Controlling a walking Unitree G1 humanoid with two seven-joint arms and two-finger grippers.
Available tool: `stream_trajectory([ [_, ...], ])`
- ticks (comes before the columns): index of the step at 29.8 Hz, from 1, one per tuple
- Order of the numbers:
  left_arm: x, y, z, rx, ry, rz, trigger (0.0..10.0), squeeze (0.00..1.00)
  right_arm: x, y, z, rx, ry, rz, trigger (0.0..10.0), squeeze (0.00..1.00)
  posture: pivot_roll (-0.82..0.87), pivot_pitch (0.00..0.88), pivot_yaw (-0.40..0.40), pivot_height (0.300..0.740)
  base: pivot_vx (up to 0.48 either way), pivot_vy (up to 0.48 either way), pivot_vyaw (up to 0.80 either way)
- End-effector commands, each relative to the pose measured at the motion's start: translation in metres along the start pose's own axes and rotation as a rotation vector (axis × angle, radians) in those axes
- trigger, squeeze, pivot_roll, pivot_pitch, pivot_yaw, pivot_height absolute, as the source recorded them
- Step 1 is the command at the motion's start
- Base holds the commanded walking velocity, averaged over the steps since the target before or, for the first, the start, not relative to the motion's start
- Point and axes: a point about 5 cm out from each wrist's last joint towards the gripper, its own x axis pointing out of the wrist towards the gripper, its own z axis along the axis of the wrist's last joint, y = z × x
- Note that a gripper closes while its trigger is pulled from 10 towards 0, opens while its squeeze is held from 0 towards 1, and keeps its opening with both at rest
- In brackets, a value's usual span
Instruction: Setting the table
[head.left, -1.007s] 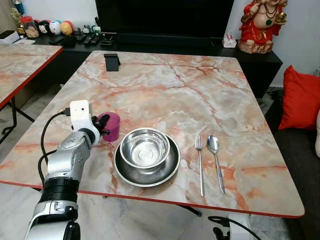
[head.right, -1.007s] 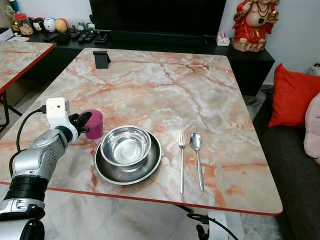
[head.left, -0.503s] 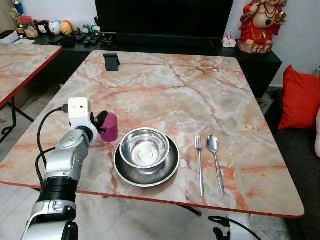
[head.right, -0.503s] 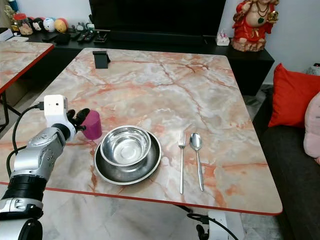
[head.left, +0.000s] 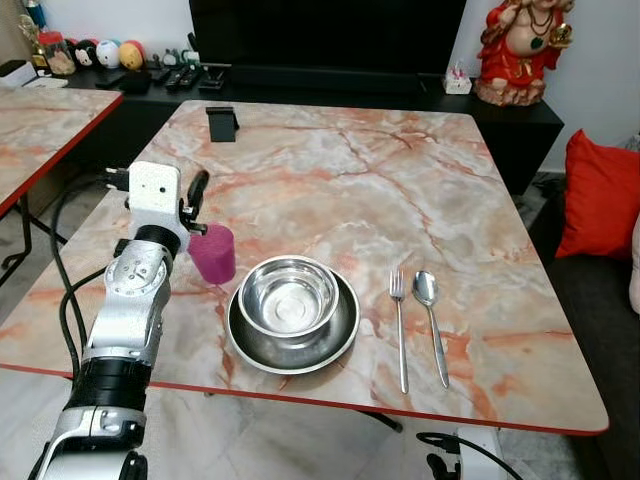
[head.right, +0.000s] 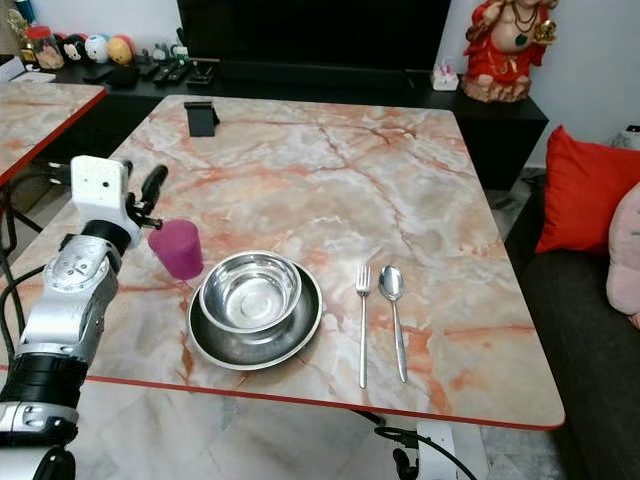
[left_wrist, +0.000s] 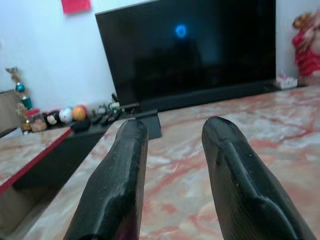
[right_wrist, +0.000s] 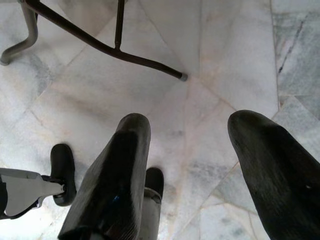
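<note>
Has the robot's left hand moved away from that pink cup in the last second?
Yes. The left hand has let go of the pink cup and risen.

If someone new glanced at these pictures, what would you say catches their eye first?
Probably the magenta cup standing on the marble table, just left of the steel bowl nested in its plate. The left hand hangs open up and to the left of the cup. A fork and spoon lie side by side to the bowl's right.
</note>
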Motion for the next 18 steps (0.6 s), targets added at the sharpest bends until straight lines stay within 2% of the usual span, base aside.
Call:
stream_trajectory([
  [1, -0.007, -0.006, 0.002, 0.005, -0.054, -0.012, 10.0, 0.00, -0.001, -0.001, -0.003, 0.003, -0.003, -0.007, 10.0, 0.00, 0.02, 0.000, -0.013, 0.740, 0.000, 0.000, 0.00],
  [3, -0.011, -0.009, 0.001, 0.033, -0.071, -0.019, 10.0, 0.00, -0.002, 0.000, -0.004, 0.008, -0.002, -0.010, 10.0, 0.00, 0.02, 0.000, -0.010, 0.740, 0.000, 0.000, 0.00],
  [4, -0.018, -0.015, -0.006, 0.026, -0.067, -0.025, 10.0, 0.00, -0.002, 0.000, -0.006, 0.006, 0.001, -0.012, 10.0, 0.00, 0.01, 0.000, 0.004, 0.740, 0.000, 0.000, 0.00],
  [9, -0.032, -0.028, -0.024, -0.005, -0.014, -0.032, 10.0, 0.00, -0.002, 0.001, -0.006, 0.022, -0.008, -0.028, 10.0, 0.00, -0.02, 0.000, 0.020, 0.740, 0.000, 0.000, 0.00],
  [18, -0.023, -0.036, -0.014, -0.030, -0.059, -0.018, 10.0, 0.00, -0.002, 0.000, -0.004, 0.054, -0.026, -0.061, 10.0, 0.00, -0.02, 0.000, 0.014, 0.740, 0.000, 0.000, 0.00],
])
